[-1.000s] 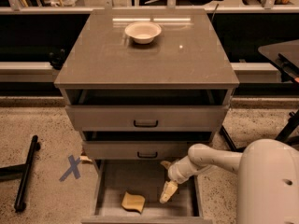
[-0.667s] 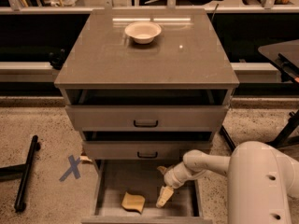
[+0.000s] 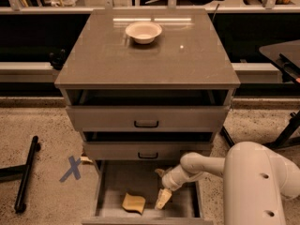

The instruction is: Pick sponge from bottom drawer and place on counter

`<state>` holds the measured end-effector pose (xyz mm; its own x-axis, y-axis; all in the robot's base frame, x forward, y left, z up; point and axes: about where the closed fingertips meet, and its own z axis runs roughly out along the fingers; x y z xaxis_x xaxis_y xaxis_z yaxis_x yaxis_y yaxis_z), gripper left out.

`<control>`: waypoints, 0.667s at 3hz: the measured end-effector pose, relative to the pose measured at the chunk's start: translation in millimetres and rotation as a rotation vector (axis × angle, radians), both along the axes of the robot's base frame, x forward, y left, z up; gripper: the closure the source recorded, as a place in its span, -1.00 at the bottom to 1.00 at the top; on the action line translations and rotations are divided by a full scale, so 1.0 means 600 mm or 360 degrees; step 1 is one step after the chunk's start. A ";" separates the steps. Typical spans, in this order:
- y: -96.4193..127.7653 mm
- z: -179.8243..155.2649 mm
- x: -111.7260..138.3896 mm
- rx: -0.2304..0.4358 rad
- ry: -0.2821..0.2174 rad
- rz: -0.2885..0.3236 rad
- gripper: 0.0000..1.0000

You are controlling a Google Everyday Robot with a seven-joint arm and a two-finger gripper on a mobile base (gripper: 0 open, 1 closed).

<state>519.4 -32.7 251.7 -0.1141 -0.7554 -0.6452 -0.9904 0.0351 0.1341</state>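
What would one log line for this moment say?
bottom drawer: open | sponge: on drawer floor | gripper: in drawer, beside sponge | counter: holds bowl

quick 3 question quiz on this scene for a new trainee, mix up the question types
1. True or false: the sponge lies on the counter.
2. Where is the tool?
A. resting on the counter
B. down in the open bottom drawer, beside the sponge
C. at the top drawer's handle
3. Fill in: the round cream thing standing on the counter is a ____.

Key
1. False: it lies on the floor of the bottom drawer.
2. B
3. bowl
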 end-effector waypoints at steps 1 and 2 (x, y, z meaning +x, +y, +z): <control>0.026 -0.026 -0.003 0.0030 -0.0093 0.0062 -1.00; 0.045 -0.038 0.001 0.0033 -0.0193 0.0081 -1.00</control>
